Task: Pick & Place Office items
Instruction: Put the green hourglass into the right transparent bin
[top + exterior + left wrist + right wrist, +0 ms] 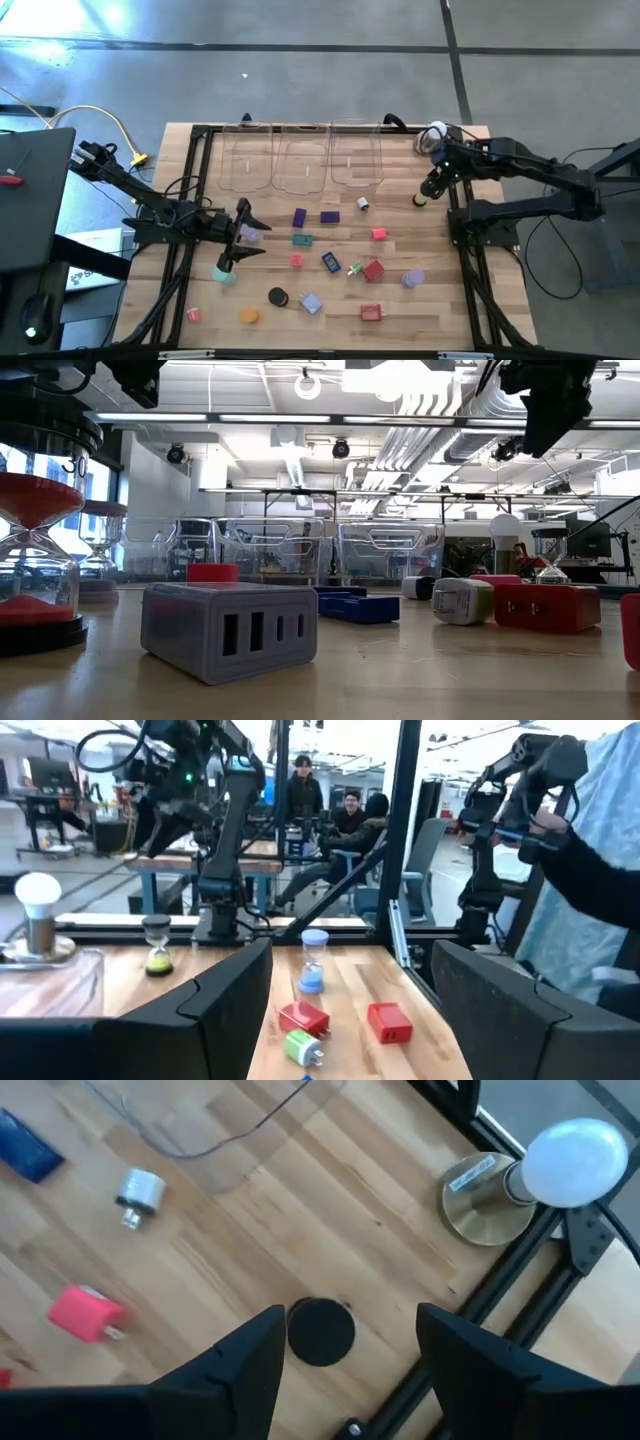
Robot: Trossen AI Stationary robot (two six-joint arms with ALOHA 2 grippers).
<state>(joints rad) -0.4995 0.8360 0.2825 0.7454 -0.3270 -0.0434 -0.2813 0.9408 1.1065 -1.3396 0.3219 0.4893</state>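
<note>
- Right gripper (345,1345) hangs straight over the little hourglass (321,1330) at the table's right edge, near the white bulb on its metal base (540,1175); I'd lift clear vertically so it doesn't tip.
- Its jaws stand apart, gripping nothing.
- Left gripper (243,238) waits open over the left-side pieces.

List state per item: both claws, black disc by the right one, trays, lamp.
right claw: open, above the black disc
black disc: top cap of the little hourglass, which stands upright on the table, free
left claw: open, holding nothing
clear trays: upright, look empty
white ball lamp: upright at the table corner
</note>
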